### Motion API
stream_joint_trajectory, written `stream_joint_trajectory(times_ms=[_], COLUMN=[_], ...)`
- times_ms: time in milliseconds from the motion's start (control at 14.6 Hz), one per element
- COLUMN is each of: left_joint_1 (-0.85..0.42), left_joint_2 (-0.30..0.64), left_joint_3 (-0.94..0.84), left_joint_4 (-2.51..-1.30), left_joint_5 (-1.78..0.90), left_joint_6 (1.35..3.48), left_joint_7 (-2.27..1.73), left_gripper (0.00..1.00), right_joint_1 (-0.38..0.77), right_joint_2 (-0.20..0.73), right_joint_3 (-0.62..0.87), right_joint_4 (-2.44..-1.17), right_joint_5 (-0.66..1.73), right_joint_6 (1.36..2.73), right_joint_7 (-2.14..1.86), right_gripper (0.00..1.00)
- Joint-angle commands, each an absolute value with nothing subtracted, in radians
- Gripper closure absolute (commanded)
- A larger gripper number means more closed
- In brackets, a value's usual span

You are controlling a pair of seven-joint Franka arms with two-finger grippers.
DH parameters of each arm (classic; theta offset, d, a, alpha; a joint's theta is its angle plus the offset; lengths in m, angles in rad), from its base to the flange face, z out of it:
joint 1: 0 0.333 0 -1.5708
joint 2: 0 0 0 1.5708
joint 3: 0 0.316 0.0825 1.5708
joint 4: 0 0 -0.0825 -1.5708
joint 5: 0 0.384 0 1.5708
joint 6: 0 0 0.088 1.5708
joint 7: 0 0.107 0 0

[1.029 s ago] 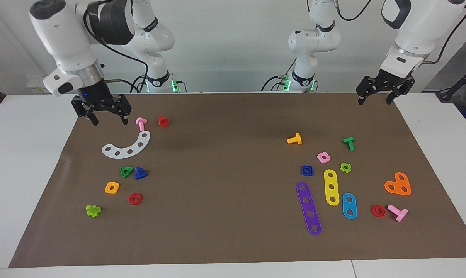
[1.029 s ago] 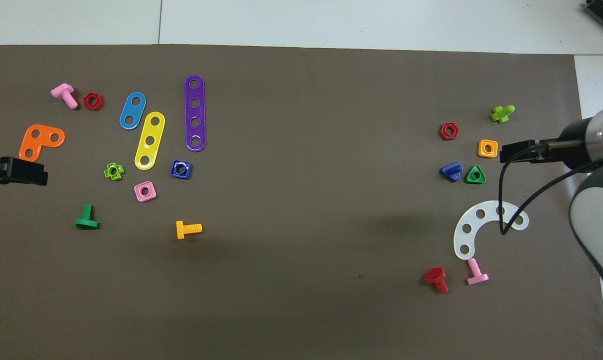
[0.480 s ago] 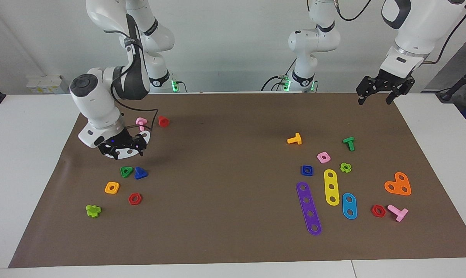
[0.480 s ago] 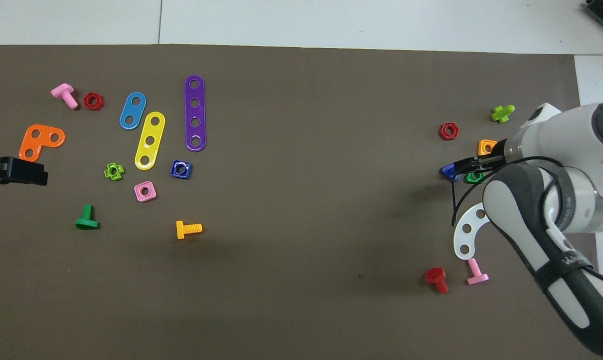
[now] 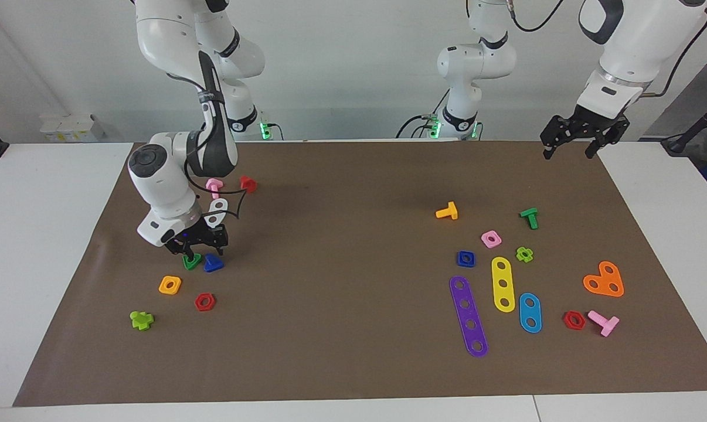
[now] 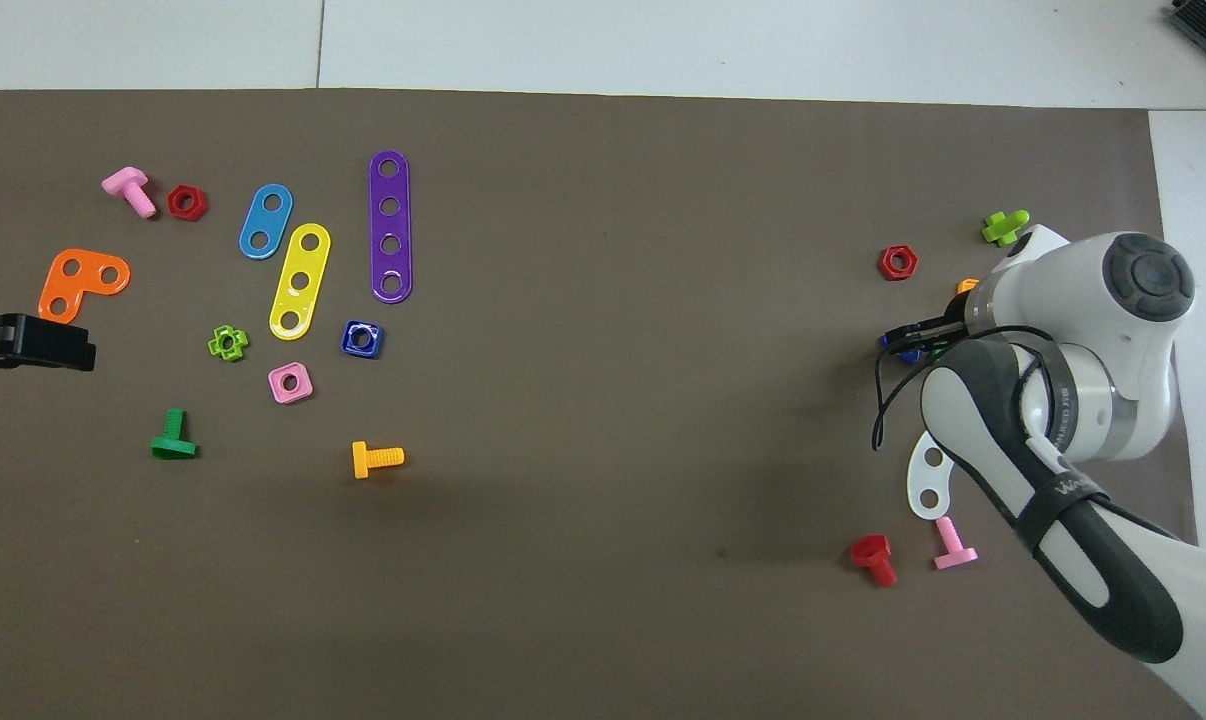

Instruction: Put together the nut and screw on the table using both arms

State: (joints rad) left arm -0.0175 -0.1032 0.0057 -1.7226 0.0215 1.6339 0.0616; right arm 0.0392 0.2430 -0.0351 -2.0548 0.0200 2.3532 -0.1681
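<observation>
The dark blue screw point(image 5: 214, 264) lies on the brown mat point(image 5: 342, 246) of the table at the right arm's end, beside a green triangular nut point(image 5: 191, 261). In the overhead view the screw point(image 6: 903, 351) is mostly covered by my hand. My right gripper point(image 5: 204, 252) is low over the screw and the green nut, fingers open; it also shows in the overhead view point(image 6: 911, 337). The dark blue nut point(image 5: 465, 258) lies toward the left arm's end and shows in the overhead view point(image 6: 362, 339). My left gripper point(image 5: 569, 146) waits open and empty above the mat.
A white curved strip point(image 5: 216, 211), pink and red screws, an orange square nut point(image 5: 170, 285) and a red hex nut point(image 5: 204, 302) surround the right gripper. A pink square nut point(image 5: 491, 238), purple strip point(image 5: 468, 316) and yellow strip point(image 5: 503, 284) lie by the blue nut.
My right arm has moved almost straight down and now hangs low over the blue screw and green nut. The left arm has not moved.
</observation>
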Motion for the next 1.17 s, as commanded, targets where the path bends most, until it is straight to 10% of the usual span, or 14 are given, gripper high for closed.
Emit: stream_joint_trajectory(times_ms=[0,823,1097], left_joint_1=[-0.014,-0.014,-0.026], left_joint_2=[-0.126,-0.126,-0.126], left_joint_3=[0.003,0.003,0.002], left_joint_4=[-1.750,-1.750,-1.750], left_joint_5=[0.046,0.046,0.046], left_joint_6=[1.641,1.641,1.638], left_joint_7=[0.061,0.061,0.061], left_gripper=[0.00,0.00,0.00], right_joint_1=[0.037,0.037,0.037], right_joint_2=[0.241,0.262,0.262], right_joint_3=[-0.032,-0.032,-0.032], right_joint_4=[-2.083,-2.092,-2.092], right_joint_5=[0.051,0.051,0.051], right_joint_6=[2.396,2.460,2.461], right_joint_7=[-0.206,-0.198,-0.166], right_gripper=[0.49,0.68,1.00])
